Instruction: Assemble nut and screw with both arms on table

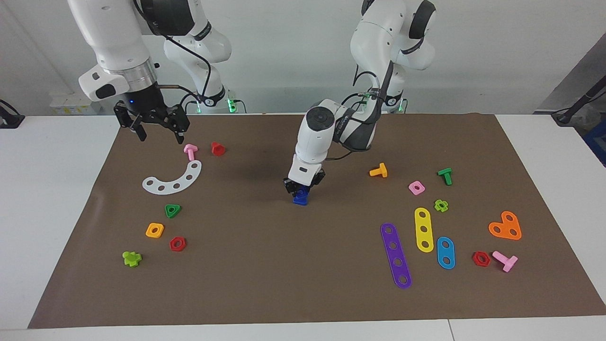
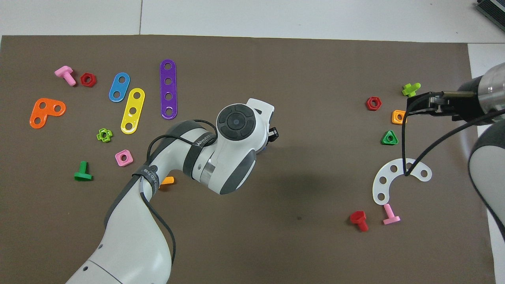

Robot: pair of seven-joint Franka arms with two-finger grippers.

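Observation:
My left gripper (image 1: 301,188) reaches down at the middle of the brown mat (image 1: 265,265). Its fingers are closed on the top of a dark-blue piece (image 1: 300,199), which I take for the screw. The piece's wider bottom rests on or just above the mat. I cannot tell nut from screw in that blue lump, and no separate dark-blue nut shows. In the overhead view the left wrist (image 2: 236,130) hides the blue piece. My right gripper (image 1: 154,127) is open and empty. It hangs high over the right arm's end of the mat; it also shows in the overhead view (image 2: 418,105).
Toward the right arm's end lie a white curved strip (image 1: 173,180), a red bolt (image 1: 218,148), a green triangle nut (image 1: 173,210) and an orange-yellow nut (image 1: 155,230). Toward the left arm's end lie an orange bolt (image 1: 378,171), a pink nut (image 1: 416,188) and coloured strips (image 1: 396,255).

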